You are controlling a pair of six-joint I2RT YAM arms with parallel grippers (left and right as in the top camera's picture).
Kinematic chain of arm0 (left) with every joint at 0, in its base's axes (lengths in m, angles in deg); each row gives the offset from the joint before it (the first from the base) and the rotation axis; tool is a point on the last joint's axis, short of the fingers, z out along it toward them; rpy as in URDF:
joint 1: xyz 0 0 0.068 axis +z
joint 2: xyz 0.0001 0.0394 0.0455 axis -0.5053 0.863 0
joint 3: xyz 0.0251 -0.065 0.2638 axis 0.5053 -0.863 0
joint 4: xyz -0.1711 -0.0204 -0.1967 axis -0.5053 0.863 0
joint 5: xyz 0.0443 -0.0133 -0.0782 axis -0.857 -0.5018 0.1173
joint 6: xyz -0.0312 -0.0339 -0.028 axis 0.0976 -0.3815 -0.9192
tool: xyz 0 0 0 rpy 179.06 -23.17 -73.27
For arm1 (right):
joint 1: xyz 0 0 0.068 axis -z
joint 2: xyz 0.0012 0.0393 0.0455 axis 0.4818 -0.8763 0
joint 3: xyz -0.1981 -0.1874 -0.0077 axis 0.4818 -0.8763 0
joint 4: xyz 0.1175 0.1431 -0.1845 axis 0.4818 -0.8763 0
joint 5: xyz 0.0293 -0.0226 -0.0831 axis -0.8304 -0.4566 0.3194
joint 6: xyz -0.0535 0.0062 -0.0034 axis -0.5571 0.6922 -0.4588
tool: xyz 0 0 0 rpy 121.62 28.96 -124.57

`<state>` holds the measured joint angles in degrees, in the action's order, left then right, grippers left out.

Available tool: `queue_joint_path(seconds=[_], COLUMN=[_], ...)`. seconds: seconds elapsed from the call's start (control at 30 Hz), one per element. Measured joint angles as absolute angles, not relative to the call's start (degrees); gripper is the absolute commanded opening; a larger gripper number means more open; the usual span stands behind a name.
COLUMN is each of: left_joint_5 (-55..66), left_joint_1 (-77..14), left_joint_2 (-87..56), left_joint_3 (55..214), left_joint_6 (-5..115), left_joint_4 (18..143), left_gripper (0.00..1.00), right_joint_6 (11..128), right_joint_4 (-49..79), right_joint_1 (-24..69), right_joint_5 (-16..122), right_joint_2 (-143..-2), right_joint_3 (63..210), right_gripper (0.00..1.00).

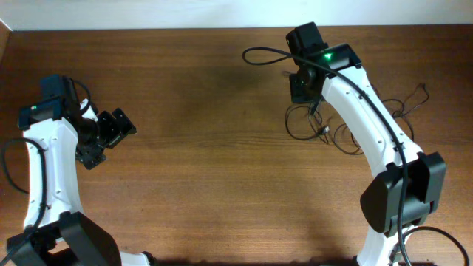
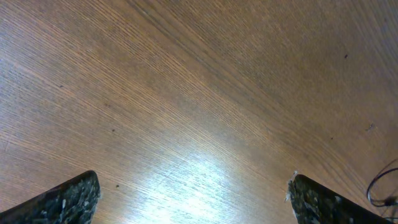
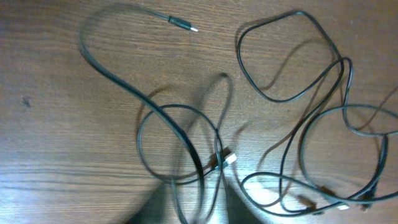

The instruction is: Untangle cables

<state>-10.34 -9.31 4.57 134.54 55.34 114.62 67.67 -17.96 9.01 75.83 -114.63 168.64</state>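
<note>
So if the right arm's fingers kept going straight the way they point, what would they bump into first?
Probably the cables. The right fingers point down at a loop of them near a white-tipped plug, lying on the wooden table. How far off they are is hard to judge.

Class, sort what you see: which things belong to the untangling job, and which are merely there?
Belongs to the job:
- thin black cables

Merely there:
- wooden table
- thick black wires on the robot arms
</note>
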Motion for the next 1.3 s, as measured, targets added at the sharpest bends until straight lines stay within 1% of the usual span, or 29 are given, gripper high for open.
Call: queue_joint_path(seconds=[0.03,0.07,0.1,0.3,1.07,1.13,1.3], left_joint_5=[-10.3,-10.3,-10.3,-10.3,-10.3,-10.5,-10.5], left_joint_1=[-9.3,-9.3,-9.3,-9.3,-9.3,-9.3,-9.3], left_joint_2=[4.6,4.6,4.6,4.6,4.3,-0.5,-27.5], left_joint_3=[134.5,134.5,134.5,134.5,134.5,134.4,135.0], left_joint_6=[55.3,55.3,55.3,55.3,55.3,55.3,55.3], left_joint_4=[114.6,114.6,114.6,114.6,114.6,114.6,114.6], left_gripper=[0.99,0.99,0.99,0.99,0.99,0.99,0.99], right_joint_6=[67.6,67.7,67.5,67.6,67.6,67.6,67.6], right_joint_4=[-18.0,-18.0,-18.0,-19.0,-19.0,-19.1,-19.3], right_joint_1=[9.0,9.0,9.1,10.3,10.3,10.3,10.3], right_joint_5=[75.9,75.9,75.9,75.9,75.9,75.9,75.9], right_joint_2=[-114.7,-114.7,-114.7,-114.7,-114.8,-114.8,-114.8], right_joint_3=[168.6,168.6,168.6,168.6,168.6,168.6,168.6], right_gripper=[0.86,0.95,0.99,0.99,0.99,0.99,0.99])
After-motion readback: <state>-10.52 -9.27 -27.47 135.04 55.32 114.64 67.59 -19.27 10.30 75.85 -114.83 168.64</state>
